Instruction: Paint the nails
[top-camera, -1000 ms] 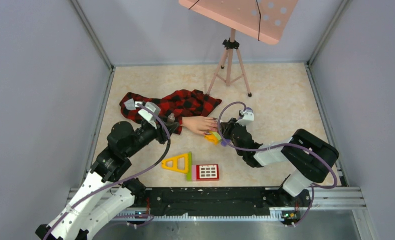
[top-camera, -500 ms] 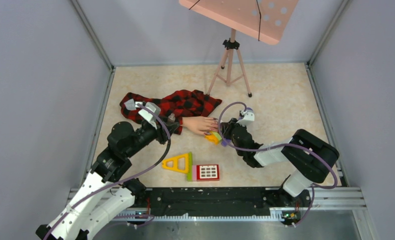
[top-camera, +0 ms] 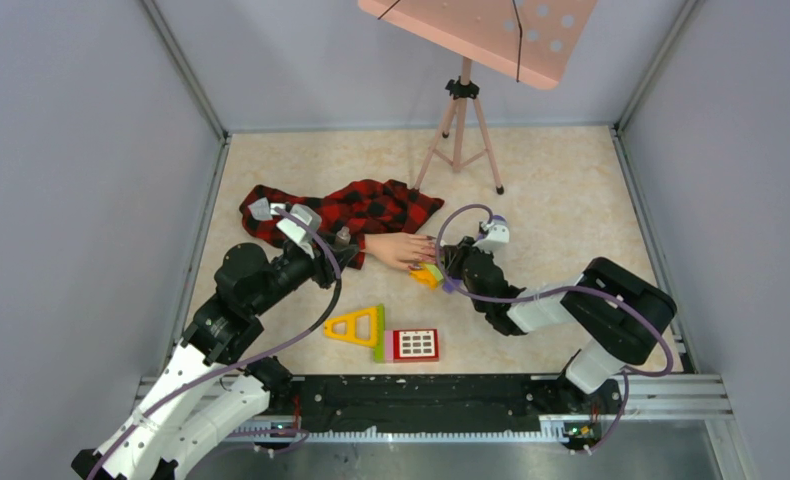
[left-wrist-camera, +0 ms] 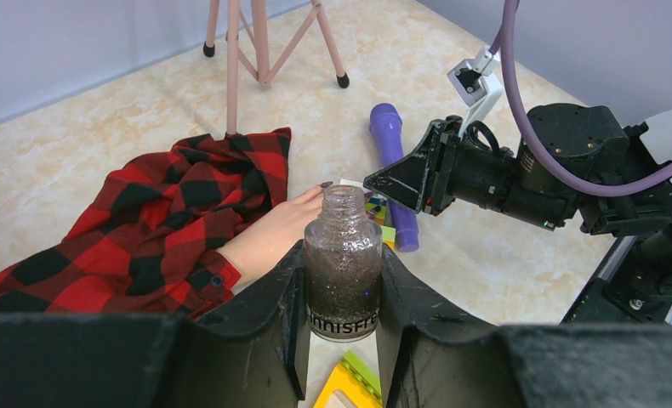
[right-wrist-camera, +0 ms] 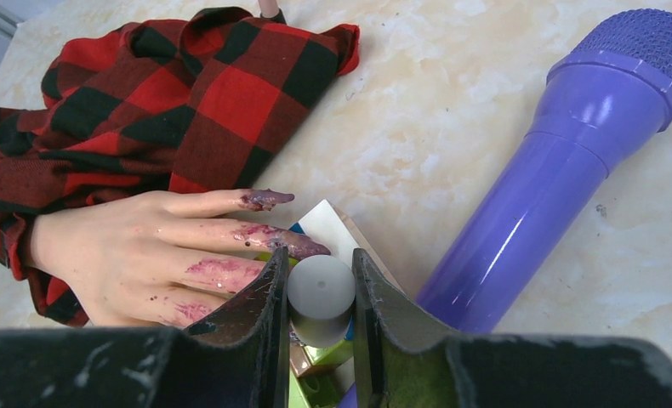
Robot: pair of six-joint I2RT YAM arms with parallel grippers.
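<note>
Okay, top view first: mannequin hand (top-camera: 399,250) lies mid-table, plaid sleeve (top-camera: 356,208) bunched behind it. The left gripper (top-camera: 343,247) sits at the wrist end and the right gripper (top-camera: 439,262) at the finger end. A pink tripod (top-camera: 460,120) stands at the back, one leg right at the edge of the sleeve. A yellow triangle toy (top-camera: 356,326) and a red block (top-camera: 414,344) lie near the bases.

Left wrist view: the left gripper is clamped on an open bottle (left-wrist-camera: 343,263) of dark glittery polish. It is upright with no lid on, well above the level of the mannequin wrist. A purple microphone (left-wrist-camera: 394,170) lies past the hand.

Right wrist view: the right gripper pinches a grey cap (right-wrist-camera: 320,289), likely the brush handle. The brush itself is hidden below, so contact can't be told. The nails (right-wrist-camera: 269,200) show dark purple, with polish smeared down the fingers as well. The cap hangs just beside the second fingertip, over small coloured pieces I can't identify.

Step, as I judge it: a brushing stroke on a nail, with the bottle held ready for re-dipping. Next move calls for short, light strokes kept on the nail plate. Then shift sideways to an unpainted nail, or re-dip in the bottle.
</note>
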